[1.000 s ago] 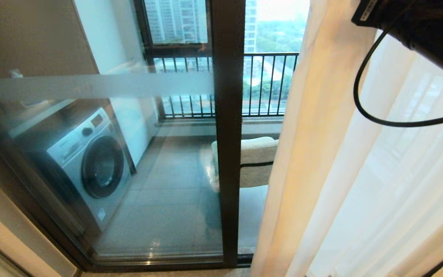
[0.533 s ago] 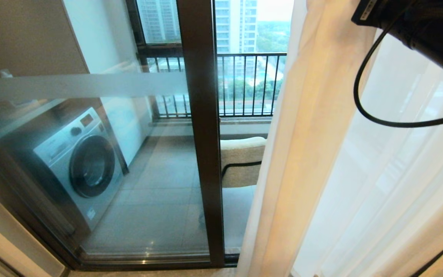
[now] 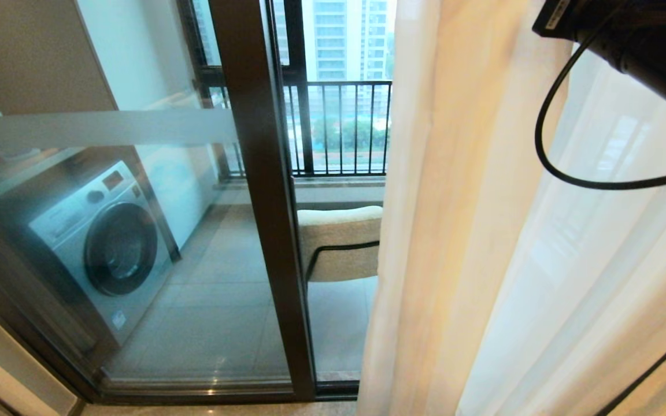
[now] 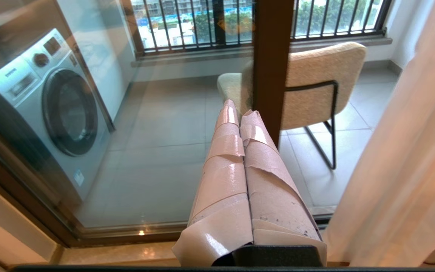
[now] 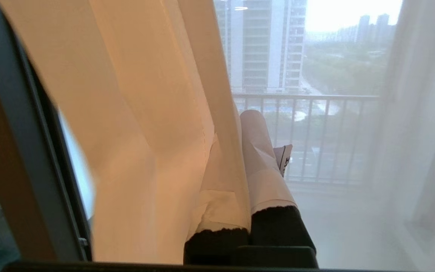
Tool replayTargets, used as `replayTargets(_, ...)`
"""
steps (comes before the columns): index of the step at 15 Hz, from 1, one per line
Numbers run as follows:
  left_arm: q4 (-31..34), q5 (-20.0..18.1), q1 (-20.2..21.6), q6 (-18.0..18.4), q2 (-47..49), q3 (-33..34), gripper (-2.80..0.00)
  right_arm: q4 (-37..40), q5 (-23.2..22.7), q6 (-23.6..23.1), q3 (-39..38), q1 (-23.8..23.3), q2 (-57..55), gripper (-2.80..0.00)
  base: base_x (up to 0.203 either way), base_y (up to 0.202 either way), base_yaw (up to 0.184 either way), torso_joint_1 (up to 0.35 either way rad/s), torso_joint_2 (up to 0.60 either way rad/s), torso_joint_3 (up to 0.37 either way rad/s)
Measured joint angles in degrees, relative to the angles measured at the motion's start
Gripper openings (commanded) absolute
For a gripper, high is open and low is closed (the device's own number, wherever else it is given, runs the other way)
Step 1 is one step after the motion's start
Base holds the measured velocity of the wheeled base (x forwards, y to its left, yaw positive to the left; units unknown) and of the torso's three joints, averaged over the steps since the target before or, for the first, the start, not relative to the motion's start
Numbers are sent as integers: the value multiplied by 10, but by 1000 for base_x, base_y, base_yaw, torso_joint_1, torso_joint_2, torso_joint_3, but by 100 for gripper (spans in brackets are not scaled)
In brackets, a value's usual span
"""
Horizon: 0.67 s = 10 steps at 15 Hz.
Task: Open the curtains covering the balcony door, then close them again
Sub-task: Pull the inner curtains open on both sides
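The balcony door (image 3: pixel 263 231), a dark frame with a frosted band (image 3: pixel 107 127) on its glass, stands uncovered on the left. The cream curtain (image 3: pixel 454 231) hangs bunched just right of it, with the white sheer (image 3: pixel 599 260) beyond. My right arm (image 3: pixel 645 46) reaches in at the top right. In the right wrist view my right gripper (image 5: pixel 242 124) is shut on the cream curtain's (image 5: pixel 145 113) edge, which covers one finger. My left gripper (image 4: pixel 240 111) is shut and empty, held level and pointing at the door.
Behind the glass are a washing machine (image 3: pixel 102 242), a beige chair (image 3: pixel 339 242) and a black railing (image 3: pixel 339 127). A black cable (image 3: pixel 547 150) loops down from my right arm in front of the curtain. The door's bottom track (image 4: pixel 134 230) lies just ahead.
The whole head view has slid left, so the camera has moved right. The door frame slid further left than the curtain's edge. My right arm keeps its place in the picture.
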State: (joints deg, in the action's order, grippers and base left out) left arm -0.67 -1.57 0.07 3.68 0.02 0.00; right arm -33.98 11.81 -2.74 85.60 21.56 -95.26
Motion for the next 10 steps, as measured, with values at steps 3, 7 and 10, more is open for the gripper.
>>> replayTargets(3,0,0,0,0,0,0,-280,-1,0,0,-7,-3,2,-280,0,-189,3,3,3,0)
replayTargets(7,0,0,0,-1,0,0,-280,-5,0,0,-10,-8,3,-280,0,-188,0,0,-1,3)
replayTargets(10,0,0,0,-1,0,0,-280,-5,0,0,-11,-11,3,-280,0,-188,4,1,3,6)
